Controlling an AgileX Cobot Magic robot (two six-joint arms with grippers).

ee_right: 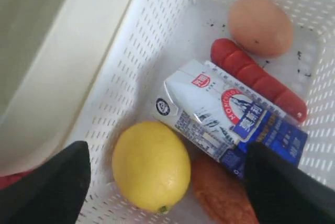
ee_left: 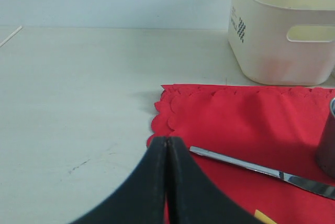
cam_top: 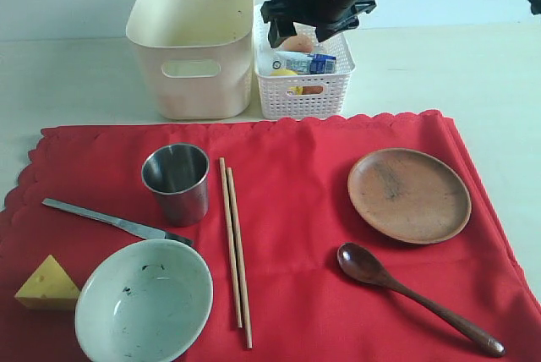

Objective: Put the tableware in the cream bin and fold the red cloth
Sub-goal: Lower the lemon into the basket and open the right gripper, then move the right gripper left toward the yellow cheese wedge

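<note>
**Six pieces of tableware on the cloth, four foods and a carton in the basket**

One red cloth (cam_top: 304,210) lies spread flat on the table (cam_top: 482,74), its scalloped edge just in front of the two containers. On it sit six pieces of tableware: one steel cup (cam_top: 177,183) standing upright, one pair of wooden chopsticks (cam_top: 236,244) lying side by side, one metal knife (cam_top: 110,221), one pale speckled bowl (cam_top: 144,301), one round brown plate (cam_top: 409,194) and one dark wooden spoon (cam_top: 414,294). One wedge of cheese (cam_top: 48,284) rests on the cloth beside the bowl.

One cream bin (cam_top: 211,95) stands behind the cloth, just beside one white lattice basket (cam_top: 304,100). The basket holds one lemon (ee_right: 151,166), one milk carton (ee_right: 230,119), one egg (ee_right: 260,25) and one red sausage (ee_right: 259,80); an orange-brown item (ee_right: 220,198) is partly hidden under the carton.

The right gripper (ee_right: 167,171) hangs over the basket, its two fingers spread wide and holding nothing. The left gripper (ee_left: 166,153) has its fingers pressed together and is held up off the left side of the cloth.
</note>
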